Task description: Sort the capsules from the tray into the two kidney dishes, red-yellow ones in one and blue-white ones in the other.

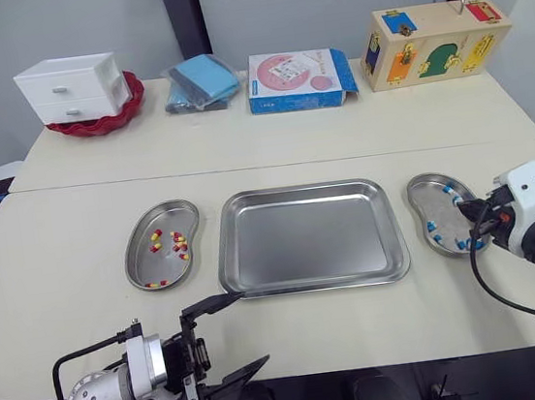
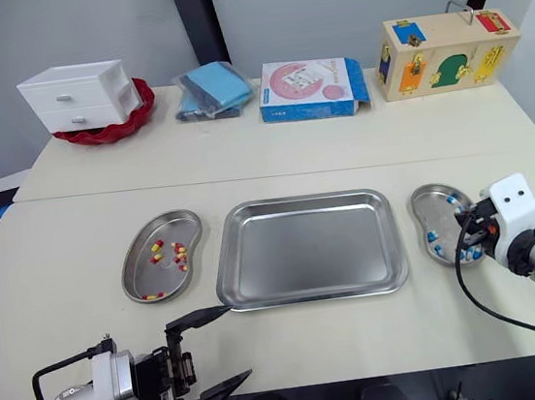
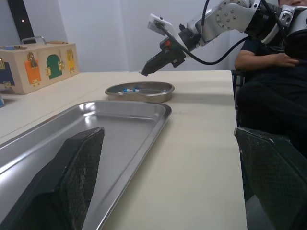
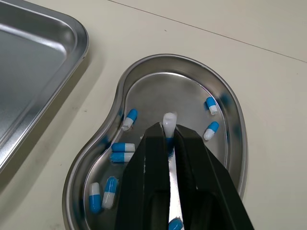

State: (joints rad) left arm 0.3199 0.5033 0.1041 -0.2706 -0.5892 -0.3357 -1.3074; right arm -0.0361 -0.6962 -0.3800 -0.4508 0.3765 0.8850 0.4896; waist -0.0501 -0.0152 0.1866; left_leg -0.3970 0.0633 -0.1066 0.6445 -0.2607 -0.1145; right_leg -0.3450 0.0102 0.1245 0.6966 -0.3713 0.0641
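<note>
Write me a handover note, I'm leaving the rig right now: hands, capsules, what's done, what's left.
The left hand is open, by the tray at its near left corner.
The right hand is shut on a blue-white capsule above the right kidney dish.
Done: tray empty; red-yellow capsules in the left kidney dish, other blue-white capsules in the right one.
Left: drop the held capsule into the right kidney dish.

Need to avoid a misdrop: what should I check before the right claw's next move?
1. Right claw shut on a blue-white capsule: ok.
2. Capsule above the right-hand steel kidney dish: ok.
3. That dish's loose capsules all blue-white: ok.
4. Left-hand steel kidney dish holds red-yellow capsules: ok.
5. Rectangular steel tray has none left: ok.
6. Left claw open, beside the tray's near corner, away from both dishes: ok.
</note>
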